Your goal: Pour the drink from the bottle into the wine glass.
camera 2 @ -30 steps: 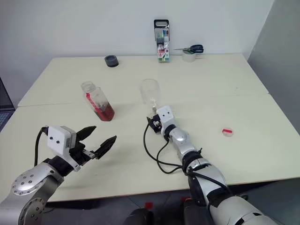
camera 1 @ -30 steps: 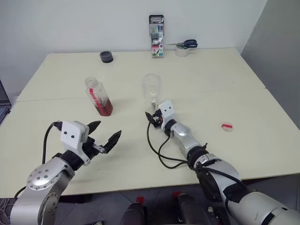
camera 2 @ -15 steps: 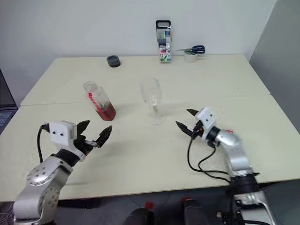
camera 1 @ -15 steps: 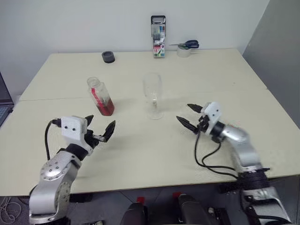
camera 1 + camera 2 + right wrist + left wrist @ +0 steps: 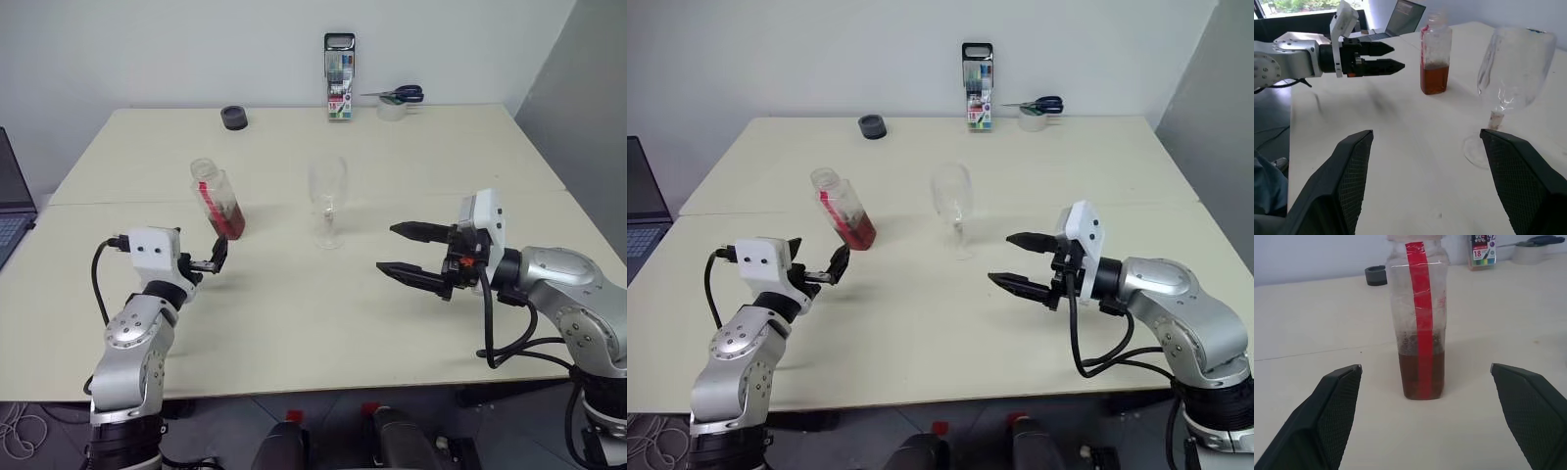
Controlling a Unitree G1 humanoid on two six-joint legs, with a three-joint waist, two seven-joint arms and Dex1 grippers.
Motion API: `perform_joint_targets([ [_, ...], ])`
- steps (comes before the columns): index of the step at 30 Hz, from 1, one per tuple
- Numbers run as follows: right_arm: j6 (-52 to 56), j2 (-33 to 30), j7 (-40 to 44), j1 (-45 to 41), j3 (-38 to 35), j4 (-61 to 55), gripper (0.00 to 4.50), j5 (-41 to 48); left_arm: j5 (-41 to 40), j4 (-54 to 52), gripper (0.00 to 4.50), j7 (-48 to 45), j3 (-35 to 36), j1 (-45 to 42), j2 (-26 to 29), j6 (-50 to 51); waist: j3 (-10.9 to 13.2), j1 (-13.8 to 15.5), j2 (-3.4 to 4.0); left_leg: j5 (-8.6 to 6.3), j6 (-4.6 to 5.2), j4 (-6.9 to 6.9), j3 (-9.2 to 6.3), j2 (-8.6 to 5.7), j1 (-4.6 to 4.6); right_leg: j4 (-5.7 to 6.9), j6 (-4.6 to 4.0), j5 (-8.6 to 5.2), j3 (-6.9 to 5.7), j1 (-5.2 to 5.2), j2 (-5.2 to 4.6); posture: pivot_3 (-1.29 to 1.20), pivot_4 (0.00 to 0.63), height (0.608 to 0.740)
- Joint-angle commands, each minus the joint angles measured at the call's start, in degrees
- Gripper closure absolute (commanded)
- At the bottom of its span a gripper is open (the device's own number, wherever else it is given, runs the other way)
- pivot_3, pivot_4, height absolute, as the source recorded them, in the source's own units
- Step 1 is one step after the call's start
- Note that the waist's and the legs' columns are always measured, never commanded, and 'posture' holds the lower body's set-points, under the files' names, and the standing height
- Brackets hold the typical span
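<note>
Bottle (image 5: 217, 200): small clear plastic bottle with a red label strip, upright on the table (image 5: 294, 323), left of centre. No cap shows on its neck. Drink (image 5: 1421, 374): reddish-brown, filling the lower part only.

Wine glass (image 5: 327, 201): clear, stemmed, upright and empty, to the right of the bottle and apart from it; judged set close by so the pour needs only a short carry.

Left gripper (image 5: 213, 262): level, aimed at the bottle, just short of it. Jaws spread wide, one to each side of the bottle in the left wrist view, touching nothing; judged lined up to grasp the body.

Right gripper (image 5: 406, 249): level, to the right of the glass and apart from it, pointing toward the table's middle. Jaws spread, holding nothing.

Pouring not yet begun.
</note>
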Motion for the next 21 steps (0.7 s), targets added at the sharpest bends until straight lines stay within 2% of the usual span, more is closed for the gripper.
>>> perform_joint_targets([
  [1, 1.69, 0.34, -2.98, -0.72, -1.74, -3.72, 0.78, 2.62, 0.71, 1.86, 0.0, -0.63, 0.87, -2.43, 1.44, -2.2, 0.0, 0.05, 0.0, 0.0, 0.0, 0.0, 0.0, -0.01, -0.01, 0.0, 0.0, 0.0, 0.0, 0.0, 0.0, 0.0, 0.15, 0.74],
  [15, 4.71, 0.13, -8.92, -1.35, -2.58, -6.31, 0.78, 6.07, 1.73, 15.48, 0.0, -6.25, -1.01, -11.91, 3.19, -6.83, 0.0, 0.03, -0.01, 0.02, -0.03, 0.0, -0.01, -0.01, -0.03, -0.01, 0.0, 0.0, -0.03, -0.02, -0.01, 0.0, 0.15, 0.74],
  [21, 5.33, 0.05, -10.56, -1.46, -2.69, -6.88, 0.78, 7.31, 3.32, 25.35, 0.0, -8.23, -1.83, -18.01, 4.44, -11.17, 0.0, 0.02, -0.01, 0.01, -0.02, 0.0, 0.0, -0.02, -0.03, -0.01, 0.01, 0.0, -0.03, -0.02, -0.01, 0.0, 0.15, 0.74],
])
